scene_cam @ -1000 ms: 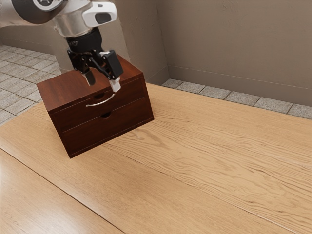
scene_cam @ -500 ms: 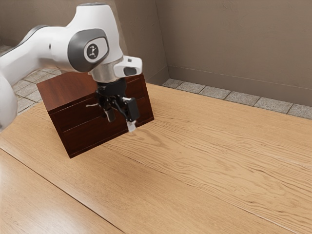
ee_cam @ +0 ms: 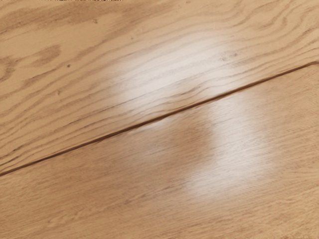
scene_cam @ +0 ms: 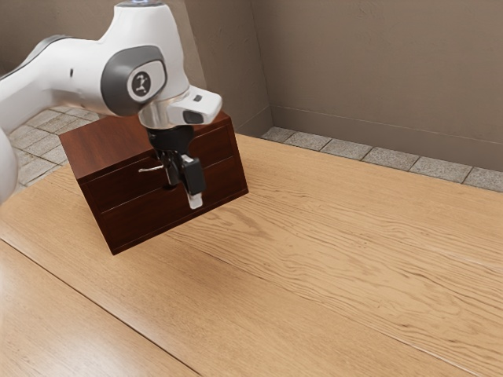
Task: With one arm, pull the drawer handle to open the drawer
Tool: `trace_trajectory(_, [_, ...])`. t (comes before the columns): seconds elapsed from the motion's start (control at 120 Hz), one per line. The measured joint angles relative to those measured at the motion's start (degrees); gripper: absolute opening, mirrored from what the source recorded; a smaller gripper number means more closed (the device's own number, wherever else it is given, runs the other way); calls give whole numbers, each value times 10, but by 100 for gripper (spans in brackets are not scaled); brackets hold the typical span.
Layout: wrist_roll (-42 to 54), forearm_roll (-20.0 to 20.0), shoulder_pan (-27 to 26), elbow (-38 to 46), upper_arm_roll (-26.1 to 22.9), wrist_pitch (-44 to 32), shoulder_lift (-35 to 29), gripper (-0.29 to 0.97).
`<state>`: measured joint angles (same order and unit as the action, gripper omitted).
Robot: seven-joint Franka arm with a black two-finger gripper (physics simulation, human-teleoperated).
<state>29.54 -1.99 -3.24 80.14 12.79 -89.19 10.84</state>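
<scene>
The small wooden cabinet (scene_cam: pixel 98 141) stands at the upper left of the frame on the surface (scene_cam: pixel 338 251), and its upper drawer (scene_cam: pixel 118 183) looks closed. My end effector (scene_cam: pixel 184 188) hangs just in front of this drawer, over the right part of the drawer handle (scene_cam: pixel 149 167). I cannot tell how wide it is, or whether it has the handle. I think I must first make the grip on the bar sure, then pull slowly and straight out from the drawer front, so the cabinet does not slide along.

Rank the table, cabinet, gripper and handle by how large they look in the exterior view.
Largest to smallest:
1. table
2. cabinet
3. gripper
4. handle, partly hidden behind the gripper, so its full length is unsure
</scene>
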Motion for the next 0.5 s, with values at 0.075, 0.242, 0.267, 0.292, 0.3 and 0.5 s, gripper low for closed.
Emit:
trace_trajectory(0.075, [13,5,1,0,0,1,1,68])
trace_trajectory(0.242, [37,20,10,-2,0,-9,8,68])
trace_trajectory(0.267, [40,22,11,-2,0,-12,8,68])
trace_trajectory(0.292, [43,23,12,-2,0,-15,9,68])
trace_trajectory(0.3, [44,24,13,-2,0,-16,9,68])
trace_trajectory(0.5, [64,39,33,-3,0,-48,22,68])
